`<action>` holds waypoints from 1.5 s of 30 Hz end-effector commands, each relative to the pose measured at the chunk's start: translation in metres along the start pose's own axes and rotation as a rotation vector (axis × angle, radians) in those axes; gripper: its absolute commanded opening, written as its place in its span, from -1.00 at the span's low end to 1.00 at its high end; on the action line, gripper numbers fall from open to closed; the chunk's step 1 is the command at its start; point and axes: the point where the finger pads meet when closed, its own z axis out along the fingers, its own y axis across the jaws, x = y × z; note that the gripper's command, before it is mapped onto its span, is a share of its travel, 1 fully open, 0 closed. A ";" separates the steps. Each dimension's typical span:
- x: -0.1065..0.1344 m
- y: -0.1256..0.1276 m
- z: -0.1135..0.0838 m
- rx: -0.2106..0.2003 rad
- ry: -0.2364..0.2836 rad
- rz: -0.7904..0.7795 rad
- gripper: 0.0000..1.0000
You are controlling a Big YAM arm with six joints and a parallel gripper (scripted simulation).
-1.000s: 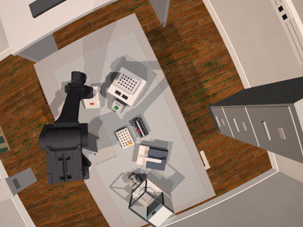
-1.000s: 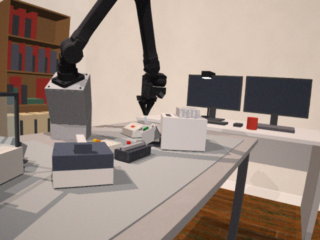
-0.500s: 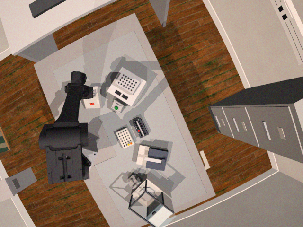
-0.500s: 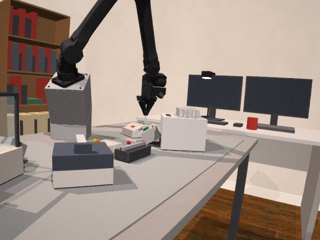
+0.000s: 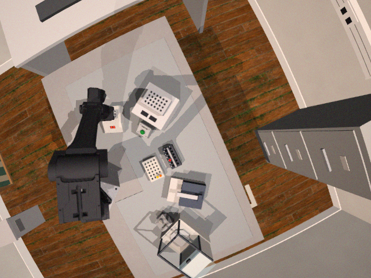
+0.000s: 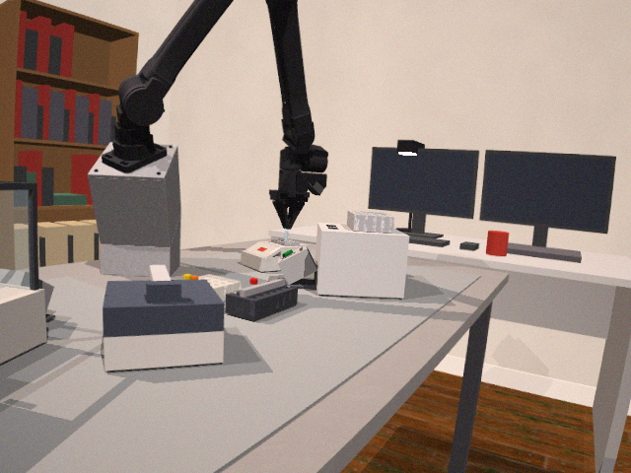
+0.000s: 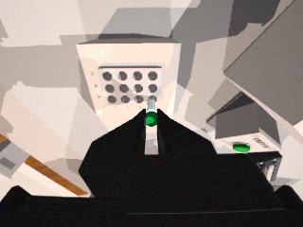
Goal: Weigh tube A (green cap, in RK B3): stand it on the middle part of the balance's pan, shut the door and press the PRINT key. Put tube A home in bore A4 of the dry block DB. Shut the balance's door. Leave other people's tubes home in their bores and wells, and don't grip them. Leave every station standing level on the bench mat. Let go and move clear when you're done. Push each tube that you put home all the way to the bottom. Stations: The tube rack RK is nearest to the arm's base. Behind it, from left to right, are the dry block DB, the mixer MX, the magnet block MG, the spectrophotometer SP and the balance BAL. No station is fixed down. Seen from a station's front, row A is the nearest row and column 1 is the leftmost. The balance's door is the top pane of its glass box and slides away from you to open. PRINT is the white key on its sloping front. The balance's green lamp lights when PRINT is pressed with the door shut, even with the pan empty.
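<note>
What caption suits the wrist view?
Green-capped tube between the gripper's fingertips, over the dry block's near row.

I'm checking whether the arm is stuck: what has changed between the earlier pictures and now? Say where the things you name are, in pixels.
Nothing visibly changed. The gripper [image 5: 109,113] [image 6: 288,226] [image 7: 151,113] stays closed on the green-capped tube [image 6: 286,236] [image 7: 151,119], above the block with the red display [image 5: 112,127] [image 6: 261,249].
</note>
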 end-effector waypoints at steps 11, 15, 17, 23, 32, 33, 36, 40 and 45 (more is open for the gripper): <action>-0.007 -0.006 0.008 0.002 -0.001 0.006 -0.82; -0.006 -0.006 0.009 0.002 -0.001 0.006 -0.82; -0.005 -0.006 0.009 0.002 0.001 0.005 -0.82; -0.004 -0.006 0.009 0.002 0.002 0.005 -0.82; -0.001 -0.007 0.010 0.001 0.006 0.003 -0.82; -0.001 -0.007 0.010 0.001 0.006 0.003 -0.82; 0.000 -0.007 0.010 0.001 0.007 0.002 -0.82; 0.001 -0.007 0.011 0.001 0.008 0.002 -0.82; 0.002 -0.007 0.011 0.001 0.010 0.001 -0.82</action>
